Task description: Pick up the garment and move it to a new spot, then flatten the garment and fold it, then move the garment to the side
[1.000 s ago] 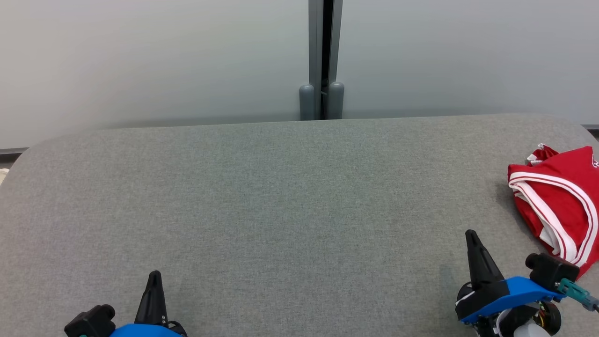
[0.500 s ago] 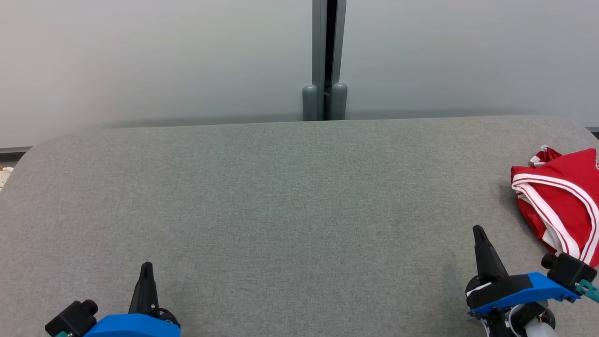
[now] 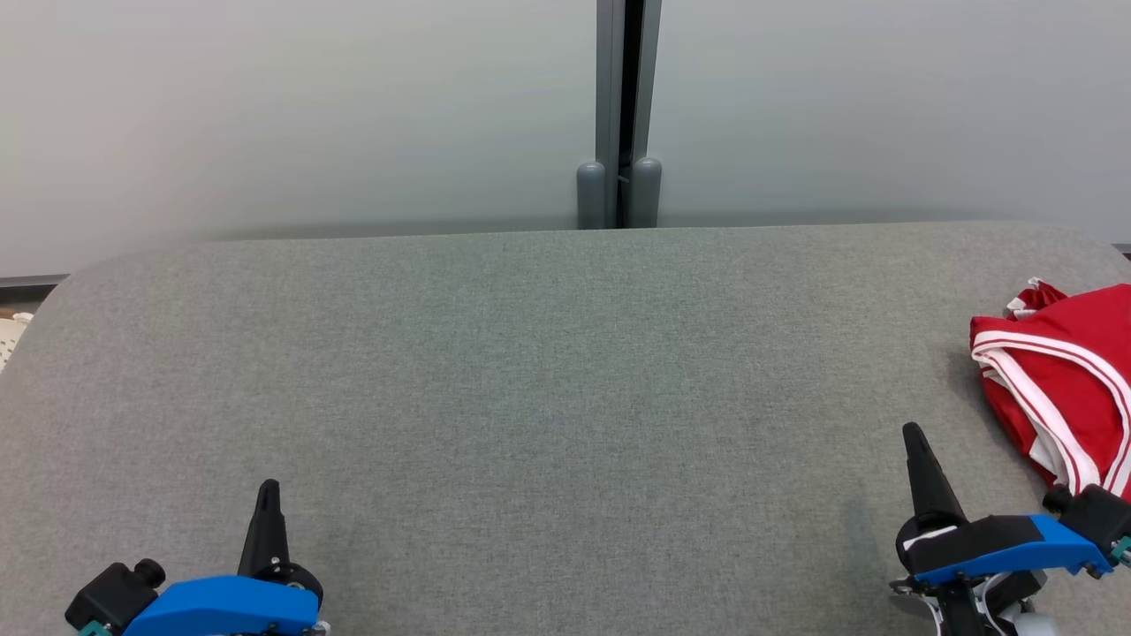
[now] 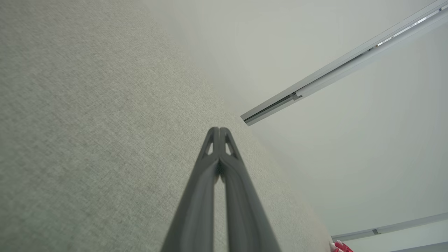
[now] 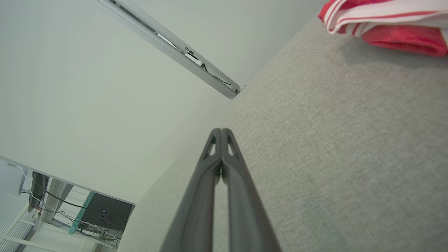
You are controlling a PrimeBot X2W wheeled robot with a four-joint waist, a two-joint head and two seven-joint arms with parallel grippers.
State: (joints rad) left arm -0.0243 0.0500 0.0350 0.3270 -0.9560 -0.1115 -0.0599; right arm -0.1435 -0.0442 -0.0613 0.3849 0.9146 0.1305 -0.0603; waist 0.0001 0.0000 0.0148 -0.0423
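Both grippers sit low at the near edge of the scene, pressed shut and holding nothing. In the head view the left gripper [image 3: 267,488] is at the lower left and the right gripper [image 3: 912,433] at the lower right, each with its two dark fingers closed to a single point above a blue housing. Each wrist view shows the fingertips meeting with no cloth between them.

Beneath and ahead of them stretches a grey fabric-covered table [image 3: 548,371] with rounded corners, its broad middle bare. The garment [image 3: 1065,380], red with white stripes along its edges, lies folded in a compact bundle at the table's right side. It is beyond and to the right of the right gripper, near its fingers but apart from them, and runs off the right edge of the head view. From the right wrist, the same red-and-white cloth sits on the grey surface ahead and off to one side of the closed fingers. From the left wrist, a sliver of red shows at the table's far end, well apart from that gripper.

A small pale object [image 3: 11,340] peeks in past the table's left corner; what it is cannot be told. Behind the far edge rise pale wall panels [image 3: 292,115], split by a grey vertical post [image 3: 627,88] with two rounded caps [image 3: 618,193] at its foot. Farther off, the right wrist view catches a dark box [image 5: 105,211] among loose cables [image 5: 52,206].
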